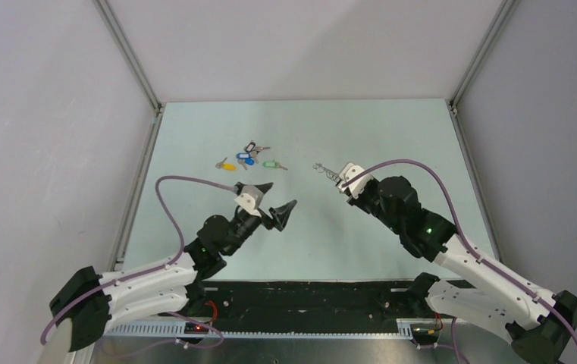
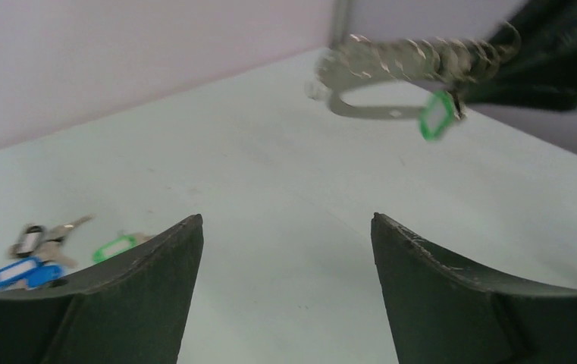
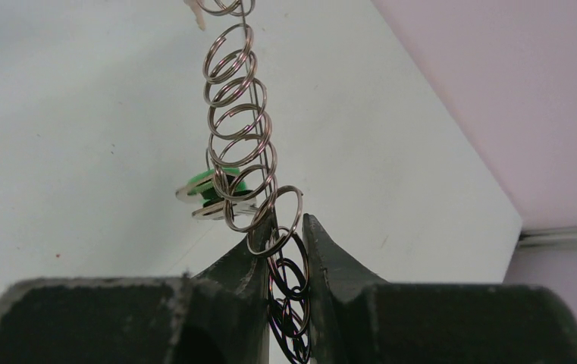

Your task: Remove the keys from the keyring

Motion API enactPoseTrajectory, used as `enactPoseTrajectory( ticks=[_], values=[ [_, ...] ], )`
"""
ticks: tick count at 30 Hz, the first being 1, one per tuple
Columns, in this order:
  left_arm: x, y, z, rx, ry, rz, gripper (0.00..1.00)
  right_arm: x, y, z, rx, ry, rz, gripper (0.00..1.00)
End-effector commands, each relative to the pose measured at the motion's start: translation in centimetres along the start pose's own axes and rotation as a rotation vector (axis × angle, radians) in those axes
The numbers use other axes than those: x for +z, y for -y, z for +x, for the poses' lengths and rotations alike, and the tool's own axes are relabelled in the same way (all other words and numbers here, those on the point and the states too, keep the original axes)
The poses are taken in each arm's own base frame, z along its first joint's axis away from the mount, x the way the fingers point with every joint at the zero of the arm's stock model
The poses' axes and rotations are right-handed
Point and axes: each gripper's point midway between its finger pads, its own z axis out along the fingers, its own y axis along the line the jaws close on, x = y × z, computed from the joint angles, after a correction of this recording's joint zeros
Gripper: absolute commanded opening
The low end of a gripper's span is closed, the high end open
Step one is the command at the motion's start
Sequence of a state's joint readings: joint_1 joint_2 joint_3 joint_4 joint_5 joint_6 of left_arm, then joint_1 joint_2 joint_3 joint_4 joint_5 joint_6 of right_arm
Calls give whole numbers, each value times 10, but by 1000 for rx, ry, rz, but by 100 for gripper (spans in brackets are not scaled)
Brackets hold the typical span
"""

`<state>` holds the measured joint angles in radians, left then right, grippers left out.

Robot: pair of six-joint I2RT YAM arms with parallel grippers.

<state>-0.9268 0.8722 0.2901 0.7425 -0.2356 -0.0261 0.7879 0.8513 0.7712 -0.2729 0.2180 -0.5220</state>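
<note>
- The right gripper (image 3: 289, 239) is clamped on the keyring (image 3: 239, 114). Its two fingertips pinch the lower end of a long chain of thin silver rings, and a few dark-looking rings sit down in the gap between the fingers.
- From the left wrist camera, the keyring (image 2: 391, 72) looks lifted clear of the table (image 2: 270, 174). The chain sticks out sideways from the right gripper, and the flat grey strap loop (image 2: 368, 110) hangs under its far end.
- One green tag (image 2: 437, 115) is still on that chain, close to the gripper. In the right wrist view we can see something flat and silvery tucked under it, probably a key, but we can't say for sure.
- The left gripper (image 1: 276, 199) is wide open and has nothing in it. Both fingers (image 2: 148, 296) frame bare table, with nothing between them.
- From above, the left gripper sits left of the right gripper (image 1: 343, 180), a clear gap between them, and it isn't touching the keyring.
- The loose keys (image 1: 251, 154) lie in a small cluster on the table, further back than both grippers and a bit to the left.
- In that cluster we can make out blue tags (image 1: 246, 159), a yellow tag (image 1: 228, 164) off to the left side and a second green tag (image 1: 270, 164) on the right side.
- The left wrist camera catches the same pile at its lower left, partly behind its own left finger.
</note>
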Motion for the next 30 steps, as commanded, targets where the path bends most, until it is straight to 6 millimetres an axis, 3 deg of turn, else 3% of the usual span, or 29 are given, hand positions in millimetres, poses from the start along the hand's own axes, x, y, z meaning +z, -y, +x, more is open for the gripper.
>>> enactPoseTrajectory(
  ticks=[1, 11, 30],
  values=[
    [7, 47, -8, 12, 17, 259, 81, 3, -2, -35, 57, 142, -19, 0],
    [6, 83, 3, 80, 10, 481, 76, 1, -24, -63, -64, 258, -79, 0],
    [4, 85, -6, 72, 62, 491, 64, 8, -55, -93, -108, 352, -130, 0]
  ],
)
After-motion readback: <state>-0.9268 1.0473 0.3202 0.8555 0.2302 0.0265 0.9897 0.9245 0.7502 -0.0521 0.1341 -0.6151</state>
